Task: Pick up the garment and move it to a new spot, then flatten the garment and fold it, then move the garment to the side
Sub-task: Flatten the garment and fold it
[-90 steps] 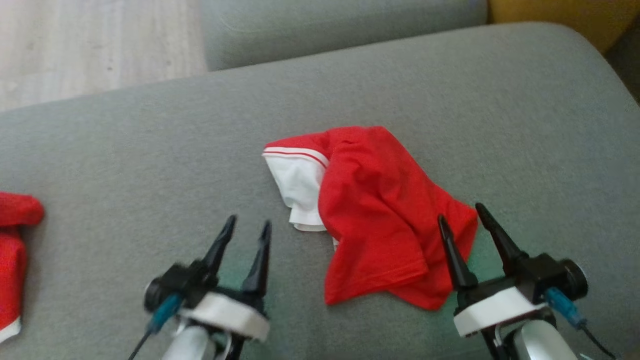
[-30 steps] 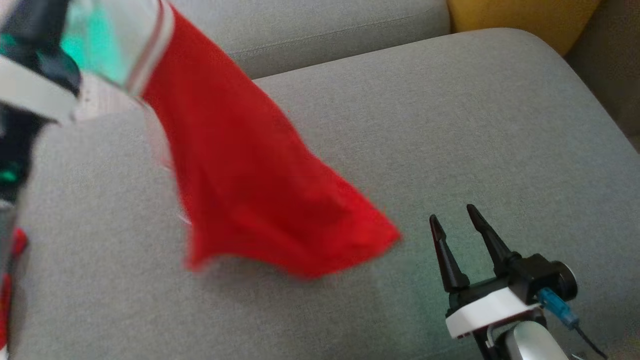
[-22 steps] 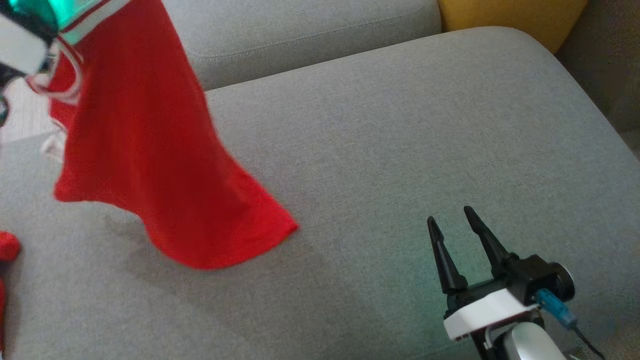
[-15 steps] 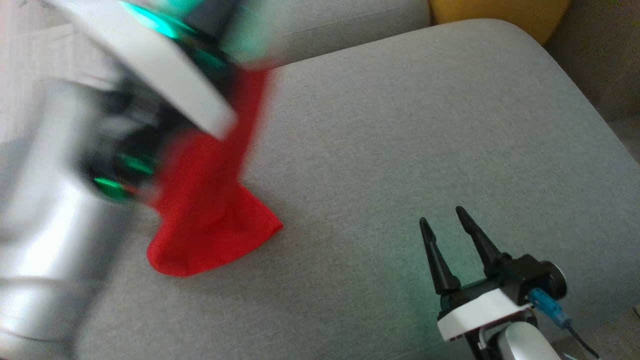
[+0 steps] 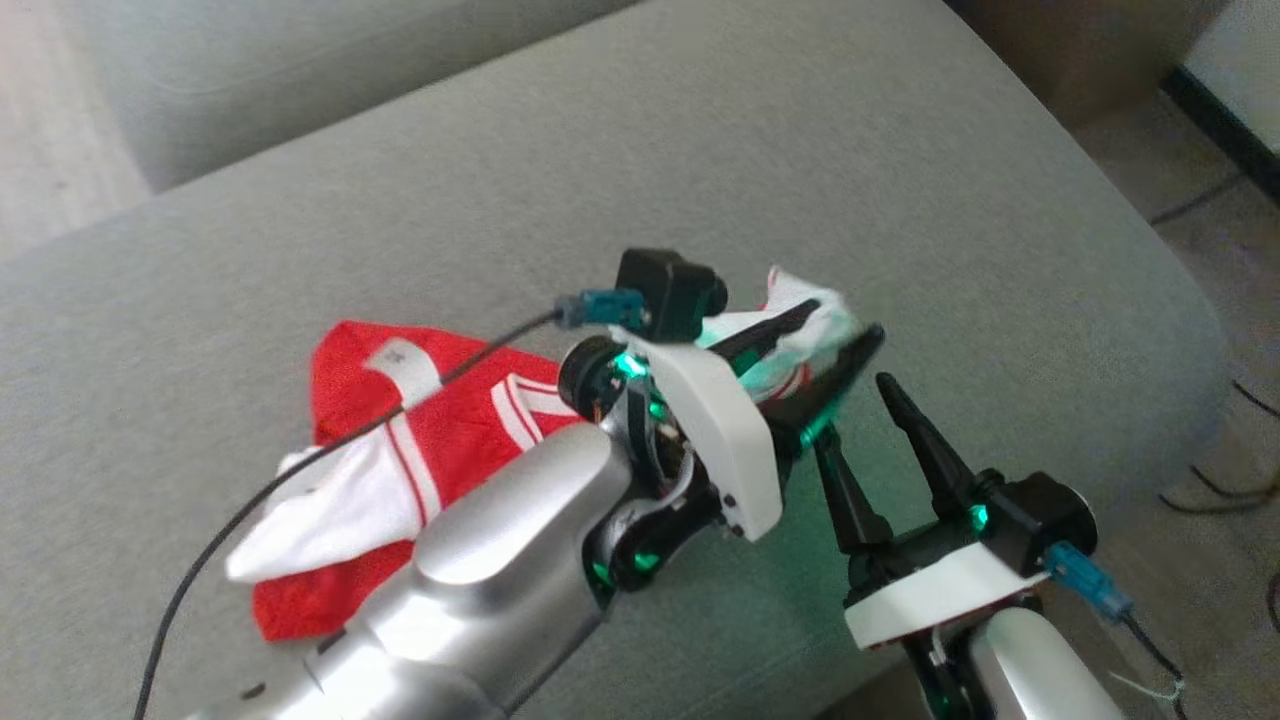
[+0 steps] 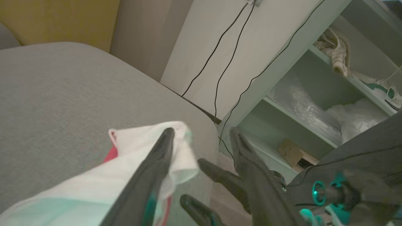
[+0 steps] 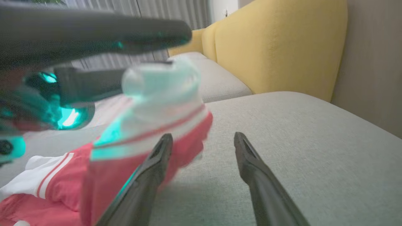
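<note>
The garment (image 5: 400,440), red with white striped trim, lies crumpled on the grey sofa cushion (image 5: 300,220). One white sleeve is lifted off to its right. My left arm reaches across from the lower left. Its left gripper (image 5: 845,320) is open, and the white sleeve (image 6: 141,144) drapes over one finger (image 6: 157,157) without being pinched. Just below it my right gripper (image 5: 852,408) is open and empty, its fingers close under the left one's. In the right wrist view the sleeve and red cloth (image 7: 62,179) hang just left of the right gripper (image 7: 203,135).
The cushion's rounded edge (image 5: 1150,300) drops off at the right to floor with dark cables (image 5: 1230,400). A pale shelf unit (image 6: 282,94) holding shoes and bags stands past that edge. A yellow cushion (image 7: 276,47) sits at the sofa's back.
The left arm swung the hanging garment from the upper left down and right onto the cushion, and its jaws have opened. The head camera has shifted. The right gripper stays open.
</note>
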